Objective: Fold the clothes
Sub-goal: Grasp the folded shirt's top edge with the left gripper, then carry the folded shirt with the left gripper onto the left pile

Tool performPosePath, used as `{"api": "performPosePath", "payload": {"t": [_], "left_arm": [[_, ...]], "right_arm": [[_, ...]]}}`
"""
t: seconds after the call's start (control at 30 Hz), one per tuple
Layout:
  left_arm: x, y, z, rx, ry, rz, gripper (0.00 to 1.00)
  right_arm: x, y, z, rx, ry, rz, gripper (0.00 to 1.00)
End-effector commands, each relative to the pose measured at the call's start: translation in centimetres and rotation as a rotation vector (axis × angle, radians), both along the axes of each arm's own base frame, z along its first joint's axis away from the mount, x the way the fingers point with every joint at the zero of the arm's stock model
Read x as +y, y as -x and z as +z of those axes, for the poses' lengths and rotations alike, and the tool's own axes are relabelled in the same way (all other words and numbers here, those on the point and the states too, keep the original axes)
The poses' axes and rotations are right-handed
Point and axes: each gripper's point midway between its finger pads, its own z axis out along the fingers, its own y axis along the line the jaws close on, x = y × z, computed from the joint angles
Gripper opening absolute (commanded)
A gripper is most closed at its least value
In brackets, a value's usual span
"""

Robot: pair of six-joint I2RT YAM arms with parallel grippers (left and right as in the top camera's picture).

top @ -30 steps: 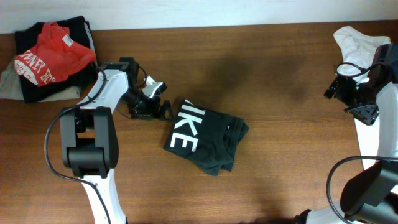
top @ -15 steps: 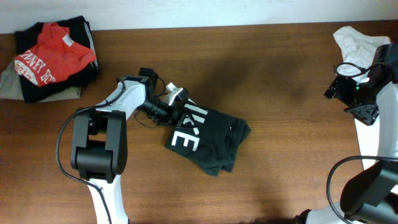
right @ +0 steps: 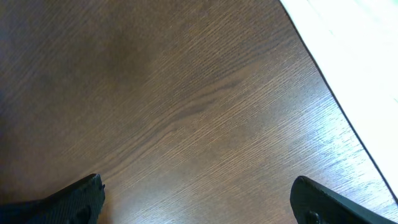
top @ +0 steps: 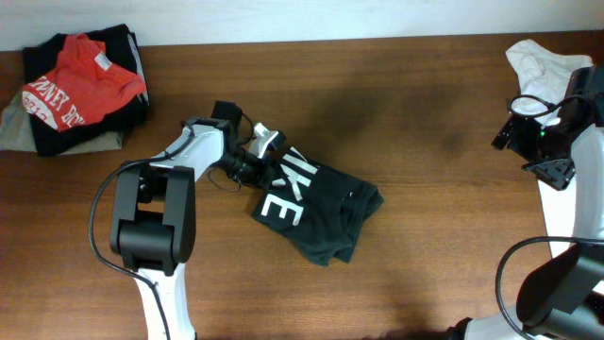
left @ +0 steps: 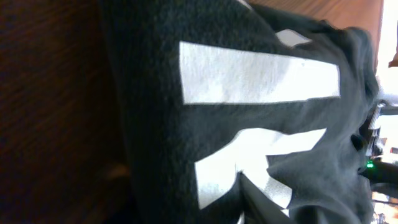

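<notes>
Clothes (top: 316, 203), a dark garment with white lettering, lie bunched a little left of the middle of the wooden surface (top: 425, 113). They are loosely doubled over, not a neat fold. Nothing rests on them. A stack of other garments topped by a red T-shirt (top: 80, 85) sits at the far left corner, well apart, and a white cloth (top: 543, 61) lies at the far right corner. The left tool (top: 257, 170) is at the garment's lettered left edge, probably to take it for a fold. I cannot tell whether it is clenched on fabric, since cloth fills its own view. The right tool (right: 199, 202) hangs released over bare wood, well away.
</notes>
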Motion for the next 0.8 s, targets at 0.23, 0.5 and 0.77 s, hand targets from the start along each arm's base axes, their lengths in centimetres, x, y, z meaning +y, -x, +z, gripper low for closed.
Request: {"api": "performPosePath", "payload": {"t": [0.23,0.5,0.77], "left_arm": [[0.7,0.4,-2.4,0.029,-0.052,0.006,0.08],[5.8,-3.8,-2.1,-0.015,-0.23,0.16,0.01],[12.3,-6.4,-2.0,-0.067,-0.422,0.261,0.01]], "right_arm": [[-0.4,0.1,0.2,0.002,0.019,-0.01,0.99],[-0.4,0.1,0.2,0.002,0.019,-0.01,0.99],[-0.4,0.1,0.2,0.002,0.019,-0.01,0.99]]}}
